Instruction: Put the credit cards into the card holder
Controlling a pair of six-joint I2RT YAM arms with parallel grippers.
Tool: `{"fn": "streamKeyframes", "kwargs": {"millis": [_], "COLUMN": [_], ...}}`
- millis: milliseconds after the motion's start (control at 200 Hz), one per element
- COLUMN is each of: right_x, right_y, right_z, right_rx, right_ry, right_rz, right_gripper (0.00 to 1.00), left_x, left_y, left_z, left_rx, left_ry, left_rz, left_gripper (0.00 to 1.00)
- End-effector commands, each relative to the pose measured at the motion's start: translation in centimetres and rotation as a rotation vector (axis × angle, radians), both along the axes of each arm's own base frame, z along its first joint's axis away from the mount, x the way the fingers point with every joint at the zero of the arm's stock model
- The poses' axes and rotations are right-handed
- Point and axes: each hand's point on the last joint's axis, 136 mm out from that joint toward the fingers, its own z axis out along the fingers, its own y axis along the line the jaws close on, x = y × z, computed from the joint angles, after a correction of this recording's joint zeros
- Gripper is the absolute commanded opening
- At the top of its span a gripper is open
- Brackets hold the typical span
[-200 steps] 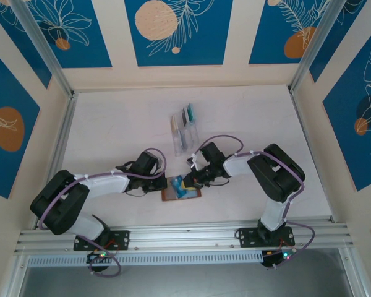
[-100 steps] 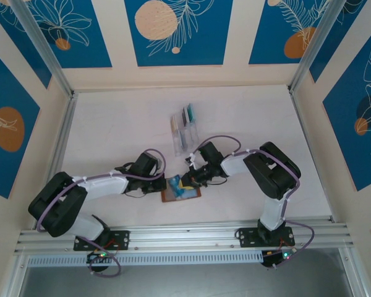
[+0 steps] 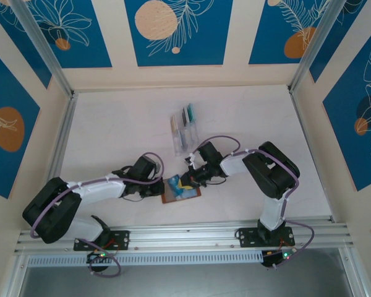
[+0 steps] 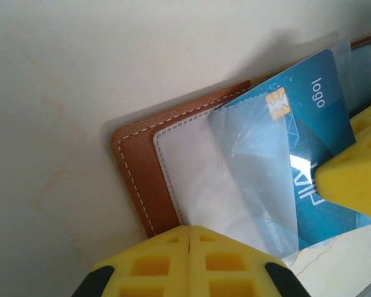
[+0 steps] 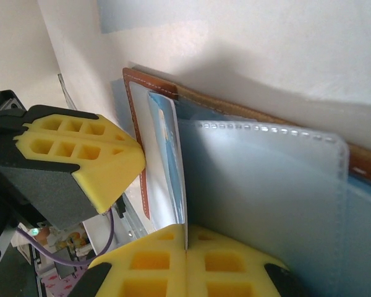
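Blue card (image 4: 315, 117), clamped in right gripper (image 5: 185, 234), sits partly inside card holder (image 4: 131, 179). Left gripper (image 4: 189, 231) jaws are together. Other cards (image 3: 187, 116) stand in clear rack (image 3: 187, 143), not yet loaded.

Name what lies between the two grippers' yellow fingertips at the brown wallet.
A blue credit card, slanting across the open card holder and its pale pocket; the left wrist view shows it clearly.
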Motion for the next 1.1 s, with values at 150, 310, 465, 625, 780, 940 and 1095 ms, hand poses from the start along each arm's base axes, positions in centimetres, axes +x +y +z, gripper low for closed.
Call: {"fn": "streamKeyframes", "kwargs": {"millis": [150, 310, 465, 625, 780, 940, 1095], "right_x": [-1.2, -1.5, -1.7, -1.6, -1.5, -1.2, -1.2], "right_y": [-0.5, -0.6, -1.3, -2.0, -2.7, -3.3, -3.6], "right_z": [-2.9, -2.6, -1.8, -1.1, -1.0, -0.9, -0.9], "right_rx": [-0.172, -0.193, -0.239, -0.284, -0.363, -0.44, -0.488], "right_ry": [0.027, 0.007, -0.03, -0.056, -0.083, -0.114, -0.141], "right_rz": [-0.049, -0.052, -0.034, -0.013, 0.012, 0.028, 0.044], "right_gripper": [0.03, 0.06, 0.19, 0.35, 0.39, 0.39, 0.32], "left_x": [-2.3, -2.2, -2.4, -2.5, -2.5, -2.5, -2.6], "left_y": [-0.5, -0.2, 0.3, 0.6, 0.5, 0.5, 0.5], "left_z": [-2.5, -2.8, -3.0, -3.3, -3.4, -3.7, -3.9], "left_rx": [0.029, 0.048, 0.065, 0.074, 0.072, 0.074, 0.076], "left_ry": [0.077, 0.079, 0.08, 0.086, 0.085, 0.089, 0.095], "left_rz": [-0.033, -0.016, -0.003, 0.001, 0.002, -0.001, 0.0], "left_gripper": [0.0, 0.0, 0.0, 0.0, 0.0, 0.0, 0.0]}}
